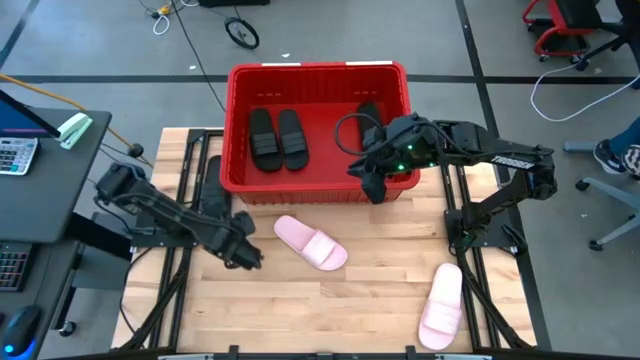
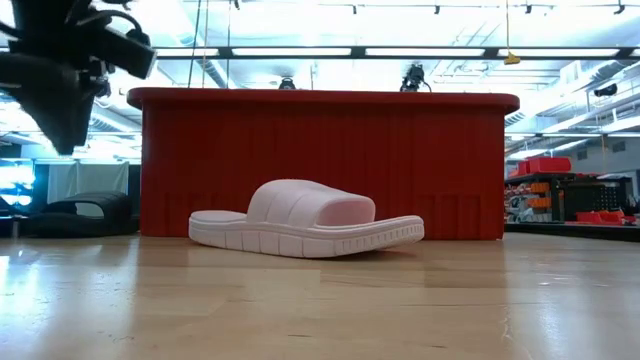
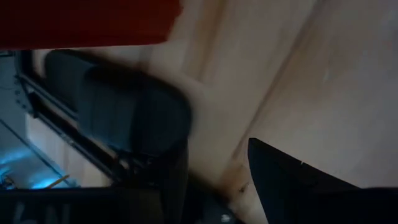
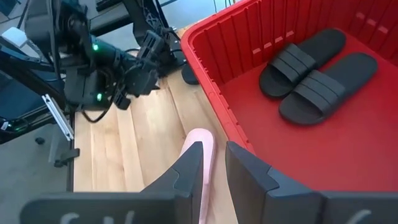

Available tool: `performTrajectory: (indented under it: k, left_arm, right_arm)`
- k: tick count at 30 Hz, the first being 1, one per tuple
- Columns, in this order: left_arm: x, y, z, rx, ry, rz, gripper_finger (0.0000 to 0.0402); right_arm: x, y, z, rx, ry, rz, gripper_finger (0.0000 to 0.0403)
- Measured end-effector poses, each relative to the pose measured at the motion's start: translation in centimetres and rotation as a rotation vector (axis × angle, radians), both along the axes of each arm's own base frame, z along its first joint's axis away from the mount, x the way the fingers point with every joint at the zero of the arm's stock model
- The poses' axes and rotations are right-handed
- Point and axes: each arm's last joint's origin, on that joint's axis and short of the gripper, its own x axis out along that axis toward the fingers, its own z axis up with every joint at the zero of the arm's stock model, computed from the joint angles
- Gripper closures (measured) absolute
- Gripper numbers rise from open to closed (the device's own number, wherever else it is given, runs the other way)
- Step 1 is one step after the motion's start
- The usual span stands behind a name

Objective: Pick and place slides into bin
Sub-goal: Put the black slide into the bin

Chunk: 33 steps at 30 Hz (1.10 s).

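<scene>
Black slides [image 1: 278, 139] inside red bin [image 1: 318, 72]

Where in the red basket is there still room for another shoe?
The bin is bare in the middle, between the two black slides on its left and the black slide near its right wall. That right side is crowded: the right pincer hangs over the front rim. The left pincer is over the table.

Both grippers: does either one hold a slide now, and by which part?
Neither. The left gripper and the right gripper are open, with nothing between the fingers.
</scene>
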Motion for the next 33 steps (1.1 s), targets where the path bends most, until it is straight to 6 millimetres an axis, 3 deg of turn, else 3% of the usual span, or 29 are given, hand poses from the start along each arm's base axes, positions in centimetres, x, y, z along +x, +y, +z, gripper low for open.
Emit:
performTrajectory:
  k: [5,12,20,33]
  left_arm:
    - [0.2,-1.3,-2.2,0.036,0.054,-0.001,0.0230]
    - [-3.7,0.6,-6.4,0.131,0.257,0.058,0.0230]
    - [-3.0,0.7,-8.2,0.073,0.115,0.028,0.0230]
    - [-5.0,2.8,-10.4,0.116,0.137,0.171,0.0230]
  right_arm:
    - [0.0,0.2,0.0,0.000,0.002,0.006,0.0328]
    - [0.0,0.5,0.0,0.000,0.002,0.018,0.0328]
    - [0.0,0.7,0.0,0.008,-0.001,0.021,0.0328]
    - [0.1,0.7,0.0,0.031,-0.004,0.004,0.0328]
